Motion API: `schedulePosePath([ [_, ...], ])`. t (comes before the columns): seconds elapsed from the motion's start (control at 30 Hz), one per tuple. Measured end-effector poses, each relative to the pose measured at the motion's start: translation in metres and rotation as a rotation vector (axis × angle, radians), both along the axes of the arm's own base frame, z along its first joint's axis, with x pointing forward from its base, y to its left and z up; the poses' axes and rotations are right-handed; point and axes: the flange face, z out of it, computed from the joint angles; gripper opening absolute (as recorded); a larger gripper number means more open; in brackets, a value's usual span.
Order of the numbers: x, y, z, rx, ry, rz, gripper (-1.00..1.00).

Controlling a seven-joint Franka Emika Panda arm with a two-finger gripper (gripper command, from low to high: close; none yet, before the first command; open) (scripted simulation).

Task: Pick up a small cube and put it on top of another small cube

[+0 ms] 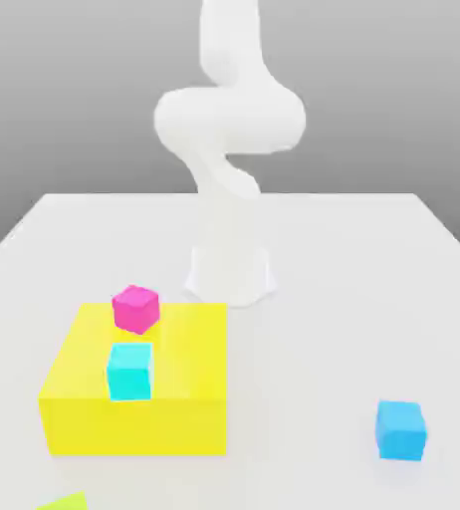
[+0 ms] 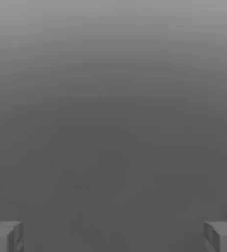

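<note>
Three small cubes are in plain sight, and the task does not say which to lift or which to build on. The pink cube (image 1: pixel 135 310) sits on the yellow block (image 1: pixel 137 427), towards its far edge, turned at an angle. The light blue cube (image 1: pixel 129 373) is on the same block, close to the near edge, squarer to it. Well apart, towards the exterior view's right, the darker blue cube (image 1: pixel 400 431) rests on the desk (image 1: pixel 309 349). Part of a lime green thing (image 1: pixel 65 502) shows at the near edge of the exterior view.

The pincer (image 2: pixel 113 237) stands wide open with nothing between its tips. Beyond it, the white arm (image 1: pixel 231 204) rises at the far side of the desk.

The step in hand, I judge, is the reach for a first cube. Keep the pincer open, come in high, and turn it to match the cube's flat sides before going straight down. For the pink cube that turn matters most; a grip across its corners could twist it. Around the block, approach gently so the tips neither strike its top nor nudge the neighbouring cube over the edge.
</note>
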Motion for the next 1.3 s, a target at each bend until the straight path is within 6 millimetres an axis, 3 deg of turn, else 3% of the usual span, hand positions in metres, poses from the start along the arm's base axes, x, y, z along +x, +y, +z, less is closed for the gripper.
schedulePosePath([
  [0.27, 0.091, -0.036, -0.101, 0.077, 0.182, -0.252, 0.00],
  [0.53, 0.149, -0.085, -0.223, 0.171, 0.347, -0.496, 0.00],
  [0.67, 0.163, -0.116, -0.289, 0.227, 0.426, -0.628, 0.00],
  [0.8, 0.171, -0.134, -0.358, 0.286, 0.504, -0.741, 0.00],
  [1.03, 0.162, -0.163, -0.479, 0.401, 0.635, -0.945, 0.00],
  [1.17, 0.161, -0.166, -0.542, 0.415, 0.649, -0.969, 0.00],
  [1.2, 0.160, -0.166, -0.551, 0.415, 0.650, -0.970, -1.00],
  [1.3, 0.160, -0.166, -0.551, 0.416, 0.649, -0.970, -1.00],
])
